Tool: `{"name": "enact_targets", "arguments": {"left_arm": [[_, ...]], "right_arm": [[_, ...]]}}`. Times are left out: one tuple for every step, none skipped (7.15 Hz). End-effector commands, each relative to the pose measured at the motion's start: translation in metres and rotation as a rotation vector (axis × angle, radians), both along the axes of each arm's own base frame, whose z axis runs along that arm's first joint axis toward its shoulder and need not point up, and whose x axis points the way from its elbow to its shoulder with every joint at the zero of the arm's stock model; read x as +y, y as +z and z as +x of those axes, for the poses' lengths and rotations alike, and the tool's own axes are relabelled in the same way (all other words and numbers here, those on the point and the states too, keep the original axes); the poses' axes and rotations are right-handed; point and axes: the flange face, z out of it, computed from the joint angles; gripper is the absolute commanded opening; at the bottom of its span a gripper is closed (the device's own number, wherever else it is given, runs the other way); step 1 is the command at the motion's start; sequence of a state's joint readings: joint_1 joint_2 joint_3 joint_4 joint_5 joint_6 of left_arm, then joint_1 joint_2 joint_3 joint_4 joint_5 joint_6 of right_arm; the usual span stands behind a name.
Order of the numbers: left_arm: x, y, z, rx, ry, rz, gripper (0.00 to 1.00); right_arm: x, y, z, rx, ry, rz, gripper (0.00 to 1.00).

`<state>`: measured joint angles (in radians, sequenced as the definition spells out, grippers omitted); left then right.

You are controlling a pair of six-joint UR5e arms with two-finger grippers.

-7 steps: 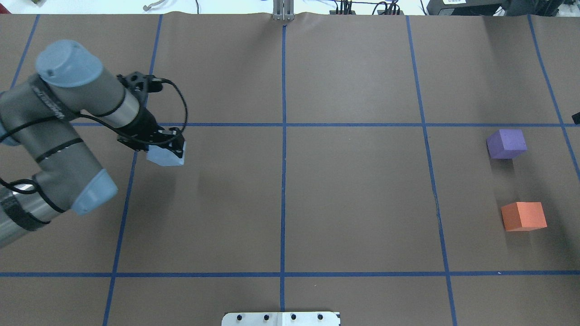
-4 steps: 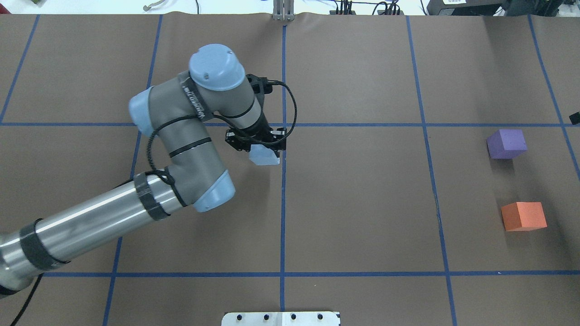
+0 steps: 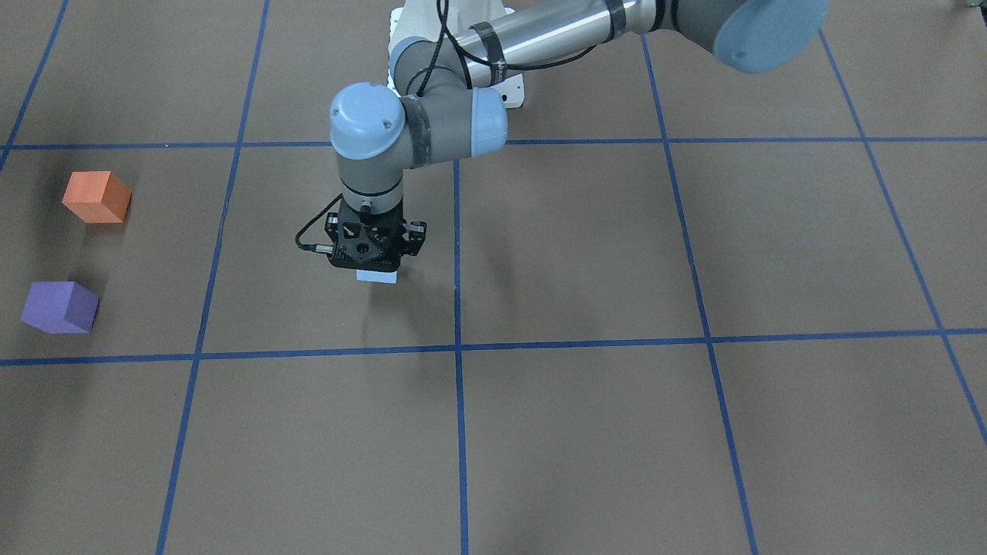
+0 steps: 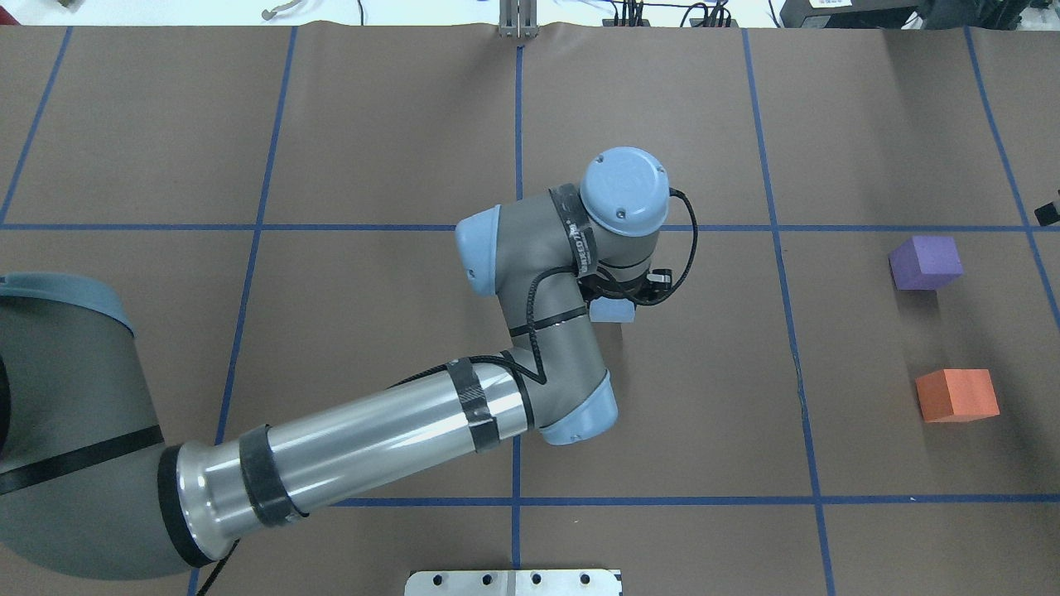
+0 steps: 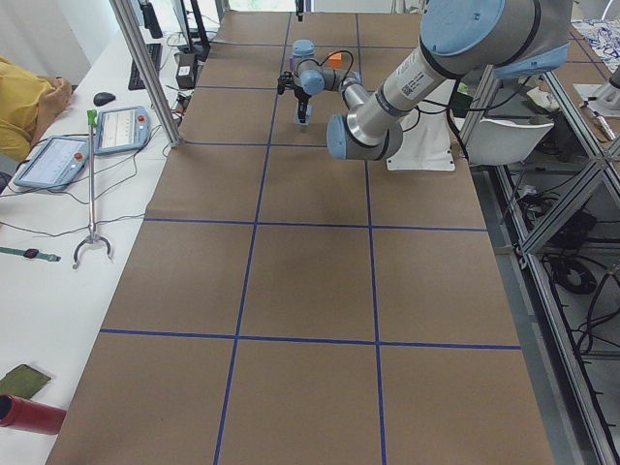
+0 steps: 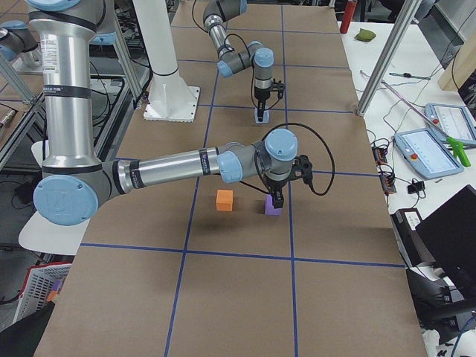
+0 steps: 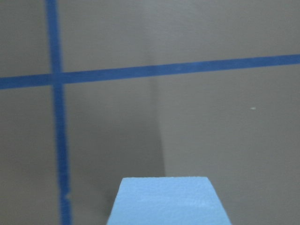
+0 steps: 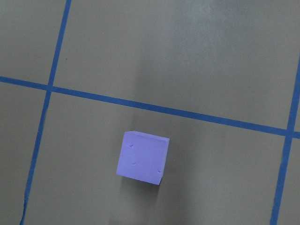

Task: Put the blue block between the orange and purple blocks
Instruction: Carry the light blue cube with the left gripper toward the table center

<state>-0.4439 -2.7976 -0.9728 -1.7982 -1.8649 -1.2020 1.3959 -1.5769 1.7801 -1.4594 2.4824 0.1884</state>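
My left gripper (image 4: 617, 300) is shut on the light blue block (image 4: 614, 311) and holds it above the table, just right of the centre tape line. The front-facing view shows the gripper (image 3: 375, 266) pointing down with the block (image 3: 376, 277) under it. The block fills the bottom of the left wrist view (image 7: 168, 201). The purple block (image 4: 926, 262) and the orange block (image 4: 957, 396) sit apart at the far right, with a gap between them. My right gripper (image 6: 275, 199) hangs above the purple block (image 8: 142, 158); I cannot tell whether it is open.
Blue tape lines (image 4: 518, 165) divide the brown table cover into squares. A metal plate (image 4: 513, 583) sits at the near table edge. The left arm's long forearm (image 4: 356, 447) stretches across the left half of the table.
My left arm has swept to the right with the blue block, from the left part of the table to past the centre line. The purple and orange blocks have not moved.
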Motion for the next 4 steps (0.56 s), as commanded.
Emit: {"name": "enact_targets", "arguments": {"left_arm": [[0.034, -0.017, 0.036, -0.029, -0.022, 0.021, 0.26], [0.035, -0.02, 0.037, -0.028, -0.035, 0.034, 0.74], [0.034, -0.03, 0.036, -0.016, -0.055, 0.017, 0.93], [0.034, -0.031, 0.036, -0.011, -0.056, 0.018, 0.99]], "right_arm": [[0.0, 0.001, 0.0, -0.006, 0.006, -0.004, 1.0], [0.0, 0.001, 0.0, -0.006, 0.007, -0.005, 1.0], [0.0, -0.002, -0.001, -0.008, 0.005, 0.001, 1.0], [0.0, -0.006, -0.007, -0.014, -0.007, 0.035, 1.0]]}}
